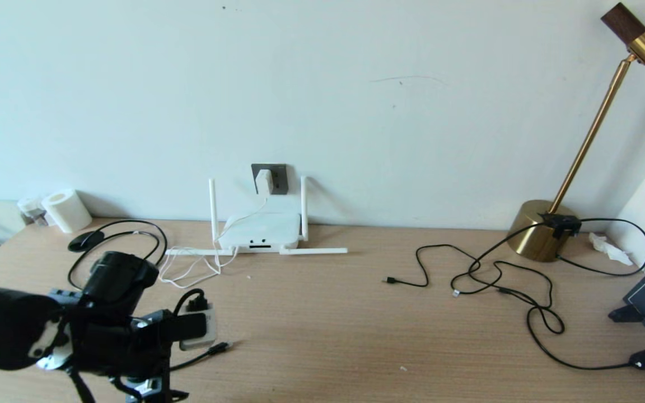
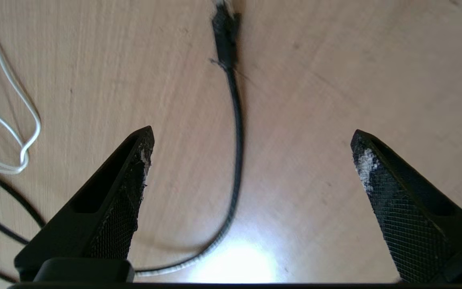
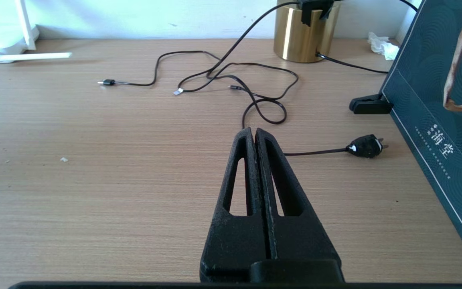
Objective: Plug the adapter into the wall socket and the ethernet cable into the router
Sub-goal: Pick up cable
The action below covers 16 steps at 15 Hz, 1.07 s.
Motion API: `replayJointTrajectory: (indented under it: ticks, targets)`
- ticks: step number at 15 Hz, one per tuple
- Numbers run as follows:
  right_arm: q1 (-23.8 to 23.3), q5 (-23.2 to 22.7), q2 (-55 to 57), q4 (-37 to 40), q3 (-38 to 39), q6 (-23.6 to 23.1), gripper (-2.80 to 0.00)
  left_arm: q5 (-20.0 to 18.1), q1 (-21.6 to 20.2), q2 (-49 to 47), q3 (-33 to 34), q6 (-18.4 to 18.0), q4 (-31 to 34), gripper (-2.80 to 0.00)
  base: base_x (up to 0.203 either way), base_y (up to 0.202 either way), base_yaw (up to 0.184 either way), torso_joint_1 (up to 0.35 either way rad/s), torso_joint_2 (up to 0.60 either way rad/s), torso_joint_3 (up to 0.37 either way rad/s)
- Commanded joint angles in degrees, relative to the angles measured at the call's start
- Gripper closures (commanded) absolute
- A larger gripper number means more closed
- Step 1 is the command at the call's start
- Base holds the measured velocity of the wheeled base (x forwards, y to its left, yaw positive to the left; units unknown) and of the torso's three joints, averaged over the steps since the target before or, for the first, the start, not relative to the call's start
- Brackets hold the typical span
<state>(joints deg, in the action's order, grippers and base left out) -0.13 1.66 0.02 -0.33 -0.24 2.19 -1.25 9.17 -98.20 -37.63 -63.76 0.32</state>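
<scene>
- The adapter (image 1: pixel 263 181) already sits in the wall socket (image 1: pixel 277 178) at the far wall, above the router (image 1: pixel 259 230).
- The ethernet cable (image 2: pixel 235 132) lies loose on the table's (image 1: pixel 356 324) near-left part; its plug is not in the router.
- The left gripper (image 2: pixel 251 160) hangs over it, fingers spread wide, holding nothing.
- The right gripper (image 3: pixel 254 134) is parked on the right, fingers pressed together.

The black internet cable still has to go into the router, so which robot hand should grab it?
The left hand, probably. It is wide open right above the black internet cable, with the cable lying between its fingers. The right hand is shut and sits far over by the lamp cords, away from the router.
</scene>
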Motion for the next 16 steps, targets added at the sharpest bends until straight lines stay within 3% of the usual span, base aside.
replayJointTrajectory:
  ticks: [1,12,13,14,16]
  targets:
    - [-0.04,0.01,0.06,-0.02,-0.02,0.0,0.0,-0.08,0.03,-5.37,-1.49,-0.21,-2.59,-2.8,0.0,0.0,0.0,0.0,0.0,0.0]
    - [0.0,0.01,0.06,-0.02,-0.02,0.0,0.0,-0.4,-0.73,-10.96,-3.77,0.04,-3.84,-2.8,0.0,0.0,0.0,0.0,0.0,0.0]
    - [0.04,0.01,-0.02,-0.02,-0.02,0.0,0.0,-0.85,-0.69,-11.11,-3.71,0.04,-3.84,-1.11,0.0,0.0,0.0,0.0,0.0,0.0]
    - [-0.02,0.01,-0.02,-0.02,-0.02,0.0,0.0,-1.67,-0.7,-11.31,-3.54,0.04,-3.84,0.0,0.0,0.0,0.0,0.0,0.0,0.0]
    - [-0.04,0.01,0.05,-0.02,-0.02,0.0,0.0,-2.73,-0.64,-11.7,-3.59,0.12,-3.8,0.0,0.0,0.0,0.0,0.0,0.0,0.0]
